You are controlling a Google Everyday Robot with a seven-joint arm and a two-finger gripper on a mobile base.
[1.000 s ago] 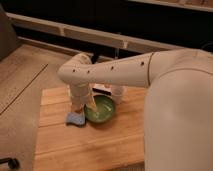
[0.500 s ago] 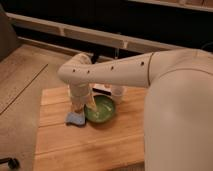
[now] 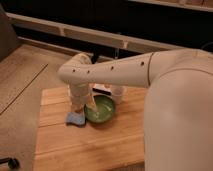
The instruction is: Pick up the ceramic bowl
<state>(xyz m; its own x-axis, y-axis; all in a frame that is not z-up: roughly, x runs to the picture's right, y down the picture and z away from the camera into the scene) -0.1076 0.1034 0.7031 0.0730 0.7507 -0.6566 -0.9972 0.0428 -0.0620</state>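
The green ceramic bowl [image 3: 102, 111] sits on the wooden table [image 3: 90, 145], right of centre, with a paler speckled inside. My gripper [image 3: 89, 109] reaches straight down above the bowl's left rim, one finger over the bowl and one outside over the sponge. The white arm [image 3: 120, 70] crosses above. The flat blue sponge [image 3: 76, 119] lies just left of the bowl, below the gripper. A small clear plastic cup [image 3: 117, 94] stands behind the bowl, partly hidden by the arm.
The wooden table has slatted boards and ends at the left on a carpeted floor [image 3: 22, 85]. A dark wall with a pale rail [image 3: 85, 35] runs behind. My white body [image 3: 180, 115] fills the right side.
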